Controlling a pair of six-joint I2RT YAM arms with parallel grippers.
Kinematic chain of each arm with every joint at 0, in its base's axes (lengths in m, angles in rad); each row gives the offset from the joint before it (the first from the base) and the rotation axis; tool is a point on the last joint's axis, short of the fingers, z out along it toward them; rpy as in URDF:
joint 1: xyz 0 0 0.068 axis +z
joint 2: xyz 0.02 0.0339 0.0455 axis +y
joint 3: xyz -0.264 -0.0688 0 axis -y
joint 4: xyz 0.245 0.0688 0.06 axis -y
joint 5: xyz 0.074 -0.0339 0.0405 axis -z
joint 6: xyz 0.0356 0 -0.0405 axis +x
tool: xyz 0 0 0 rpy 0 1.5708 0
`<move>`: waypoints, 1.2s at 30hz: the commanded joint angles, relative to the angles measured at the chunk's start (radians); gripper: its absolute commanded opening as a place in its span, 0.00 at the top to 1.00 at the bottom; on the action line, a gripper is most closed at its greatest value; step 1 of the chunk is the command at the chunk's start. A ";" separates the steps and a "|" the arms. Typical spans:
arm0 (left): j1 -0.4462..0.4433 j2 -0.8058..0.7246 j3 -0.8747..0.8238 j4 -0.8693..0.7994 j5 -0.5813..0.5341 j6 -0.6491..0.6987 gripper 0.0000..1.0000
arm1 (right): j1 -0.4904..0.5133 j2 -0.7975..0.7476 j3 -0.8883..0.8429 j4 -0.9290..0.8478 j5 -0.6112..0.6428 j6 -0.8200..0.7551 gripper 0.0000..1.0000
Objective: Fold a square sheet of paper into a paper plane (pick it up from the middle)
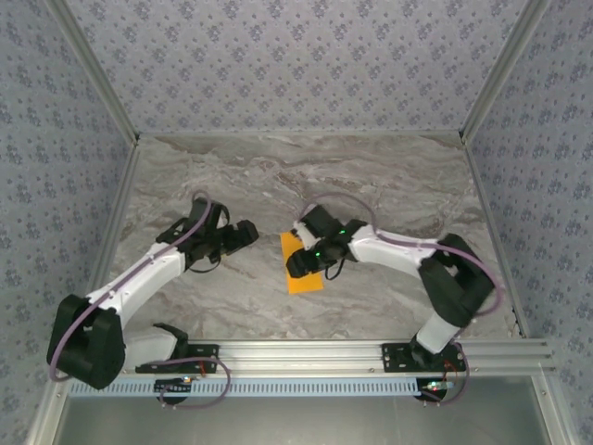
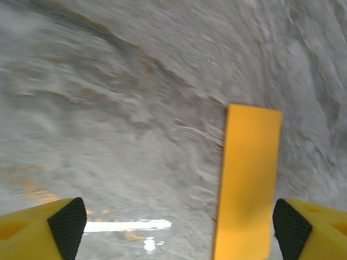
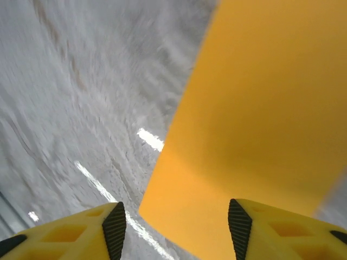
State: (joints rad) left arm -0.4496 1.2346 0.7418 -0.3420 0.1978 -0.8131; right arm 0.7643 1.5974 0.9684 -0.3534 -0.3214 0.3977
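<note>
- The square sheet of paper (image 3: 260,108) is thin, plain orange paper, matt and smooth.
- The table (image 1: 278,167) looks like grey-veined marble, polished enough to give back bright streaks of light.
- The walls (image 1: 306,56) have a flat, matt covering printed with small flowers.
- The frame rails (image 1: 371,350) are bare, brushed-looking metal.
- The left gripper (image 2: 173,233) and right gripper (image 3: 176,230) have smooth yellow plastic fingers with black, finely gridded, rough pads (image 2: 68,227).
- The arm shells (image 1: 139,278) are smooth white and black plastic.
</note>
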 commanded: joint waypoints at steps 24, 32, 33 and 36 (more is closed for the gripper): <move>-0.221 0.544 0.206 0.208 0.087 -0.058 0.88 | -0.198 -0.125 -0.320 0.230 -0.170 0.385 0.48; -0.222 0.566 0.157 0.198 0.047 -0.078 0.92 | -0.172 -0.064 -0.312 0.212 -0.187 0.371 0.55; -0.222 0.570 0.153 0.200 0.045 -0.081 0.92 | -0.166 -0.059 -0.313 0.213 -0.192 0.371 0.56; -0.222 0.574 0.138 0.205 0.045 -0.087 0.93 | -0.147 -0.051 -0.312 0.216 -0.203 0.370 0.58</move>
State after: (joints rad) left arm -0.6662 1.7767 0.9180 -0.0994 0.2905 -0.8886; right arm 0.6003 1.5330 0.6617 -0.1265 -0.4950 0.7708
